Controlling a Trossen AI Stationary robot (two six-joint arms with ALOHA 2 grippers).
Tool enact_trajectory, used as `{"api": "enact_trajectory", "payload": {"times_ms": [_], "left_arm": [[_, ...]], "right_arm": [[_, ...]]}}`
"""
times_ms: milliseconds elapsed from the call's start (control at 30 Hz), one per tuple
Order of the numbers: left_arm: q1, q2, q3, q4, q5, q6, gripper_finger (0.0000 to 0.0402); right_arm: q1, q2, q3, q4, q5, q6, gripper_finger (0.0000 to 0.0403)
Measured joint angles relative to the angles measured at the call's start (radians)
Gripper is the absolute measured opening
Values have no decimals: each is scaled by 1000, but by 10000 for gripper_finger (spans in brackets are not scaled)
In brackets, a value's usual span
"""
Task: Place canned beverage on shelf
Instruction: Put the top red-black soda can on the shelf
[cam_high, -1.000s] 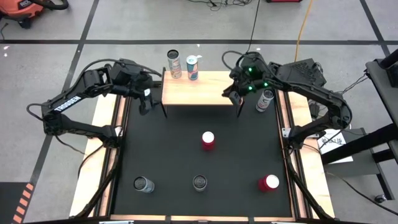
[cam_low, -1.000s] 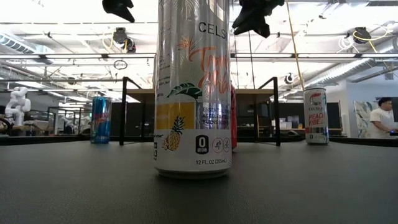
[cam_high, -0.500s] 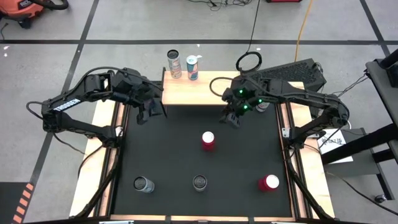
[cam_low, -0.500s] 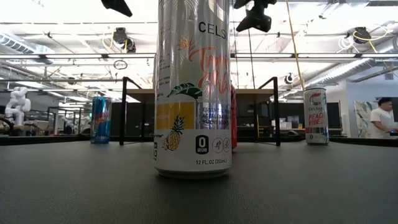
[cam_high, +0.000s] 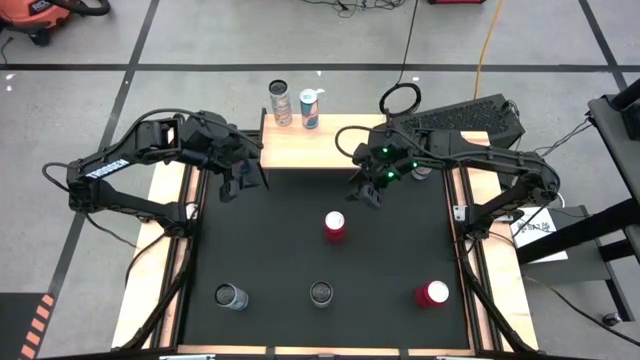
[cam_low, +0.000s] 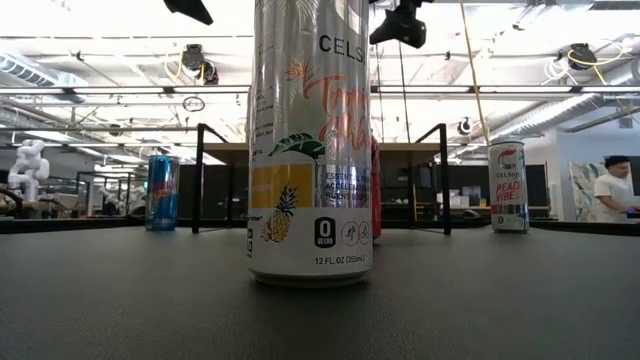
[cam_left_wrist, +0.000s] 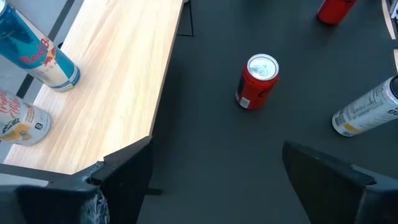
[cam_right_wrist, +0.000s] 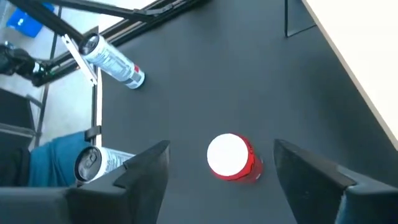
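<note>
Red can upright at frame centre, not yet gripped. Right gripper just above-right, jaws wide, empty (left gripper likewise). Next: descend, close, carry to shelf.

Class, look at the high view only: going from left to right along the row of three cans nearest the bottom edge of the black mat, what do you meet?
Silver can → dark-topped can → red can.
</note>
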Motion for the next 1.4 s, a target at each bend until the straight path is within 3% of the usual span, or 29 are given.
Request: {"api": "enact_trajectory", "payload": {"times_ms": [267, 433, 733, 1133, 1400], "left_arm": [[0, 0, 0, -2, 0, 0, 350], [0, 0, 0, -4, 0, 0, 350], [0, 0, 0, -4, -1, 0, 350], [0, 0, 0, -3, -1, 0, 350], [0, 0, 0, -3, -1, 1, 350]], "right_arm": [[2, 0, 0, 6, -12, -47, 307], [2, 0, 0, 15, -91, -96, 328], [2, 0, 0, 46, -79, 18, 332], [2, 0, 0, 58, -77, 3, 332], [2, 0, 0, 50, 53, -101, 332]]}}
